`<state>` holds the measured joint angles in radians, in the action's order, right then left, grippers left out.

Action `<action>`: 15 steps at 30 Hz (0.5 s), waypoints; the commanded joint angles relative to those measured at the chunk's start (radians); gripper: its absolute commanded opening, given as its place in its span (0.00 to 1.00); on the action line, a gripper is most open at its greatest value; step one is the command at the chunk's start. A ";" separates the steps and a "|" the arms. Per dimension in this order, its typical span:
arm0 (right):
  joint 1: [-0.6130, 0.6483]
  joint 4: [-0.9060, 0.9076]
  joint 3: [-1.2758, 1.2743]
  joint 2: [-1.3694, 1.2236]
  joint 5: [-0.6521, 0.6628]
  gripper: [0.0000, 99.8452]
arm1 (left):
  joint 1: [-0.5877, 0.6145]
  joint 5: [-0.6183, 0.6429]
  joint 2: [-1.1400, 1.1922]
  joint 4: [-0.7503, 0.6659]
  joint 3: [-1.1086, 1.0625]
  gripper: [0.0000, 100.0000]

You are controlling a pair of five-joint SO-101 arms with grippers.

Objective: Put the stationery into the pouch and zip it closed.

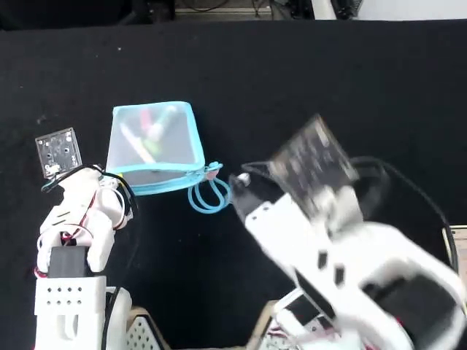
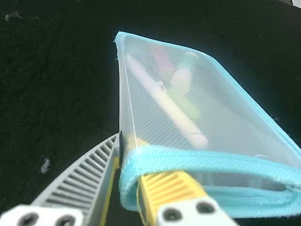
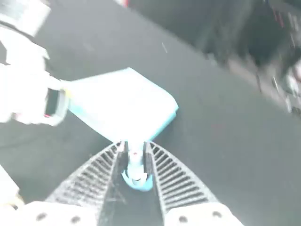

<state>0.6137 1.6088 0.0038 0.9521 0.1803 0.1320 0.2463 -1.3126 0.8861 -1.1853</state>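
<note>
Pouch [image 1: 155,149] sits left of centre, only the left gripper on it.
Zipper edge is on the near side, running left-right; left gripper [image 2: 128,157] pinches its left corner, right gripper [image 3: 135,148] is in the air, clear of the zip pull [image 3: 136,168] at the right end.

A black cloth [image 1: 306,80] covered the table, matte and flecked here and there with pale lint [image 2: 45,165]. Beyond its far edge ran a narrow strip of room, with dark gear and cables [image 1: 219,7] and a white surface [image 1: 408,9] at the far right corner. A pale wooden edge [image 1: 460,244] showed at the cloth's right side. The light lay soft and even across the cloth.
</note>
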 commanded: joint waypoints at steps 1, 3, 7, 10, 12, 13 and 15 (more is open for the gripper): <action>0.110 -0.146 -0.084 0.067 -0.014 0.01 | 0.008 -0.008 -0.011 -0.017 0.022 0.03; 0.152 -0.238 -0.160 0.108 -0.012 0.01 | 0.008 -0.008 -0.011 -0.017 0.022 0.03; 0.187 -0.423 -0.349 0.180 -0.006 0.01 | 0.008 -0.008 -0.011 -0.017 0.022 0.03; 0.192 -0.529 -0.481 0.237 -0.006 0.01 | 0.008 -0.008 -0.011 -0.017 0.022 0.03; 0.192 -0.583 -0.559 0.278 -0.005 0.01 | 0.008 -0.008 -0.011 -0.017 0.022 0.03; 0.192 -0.606 -0.596 0.300 -0.005 0.01 | 0.008 -0.008 -0.011 -0.017 0.022 0.03; 0.192 -0.649 -0.671 0.343 0.029 0.01 | 0.008 -0.008 -0.011 -0.017 0.022 0.03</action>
<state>0.7963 1.0395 -0.5976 1.2375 0.1772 0.1320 0.2463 -1.3126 0.8861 -1.1853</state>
